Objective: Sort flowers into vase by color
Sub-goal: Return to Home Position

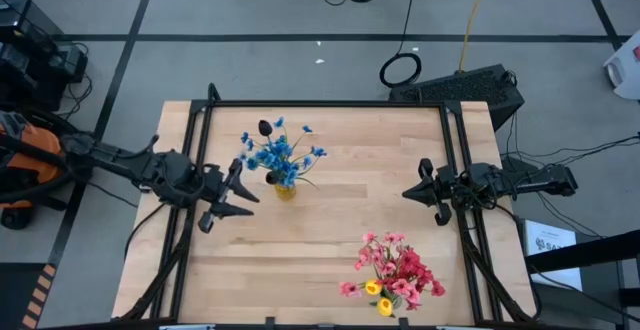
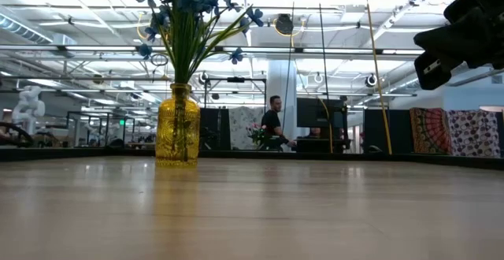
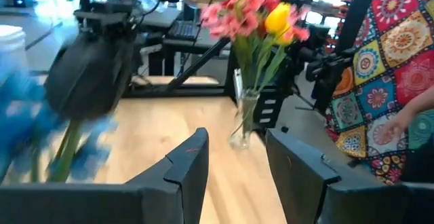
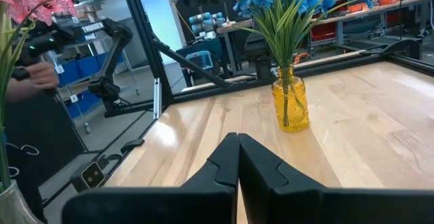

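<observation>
A: Left pincer?
B: Spread, empty; blue flowers in the yellow vase stand near, at its three o'clock seen from above.
A: Right pincer?
B: Pressed together, empty; pink flowers at seven o'clock, apart.

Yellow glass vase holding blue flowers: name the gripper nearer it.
Left. The left gripper sits just beside the yellow glass vase; the right gripper sits far across the table.

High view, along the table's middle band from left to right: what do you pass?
Left gripper, jaws open → yellow vase holding the blue flowers → right gripper, jaws shut.
</observation>
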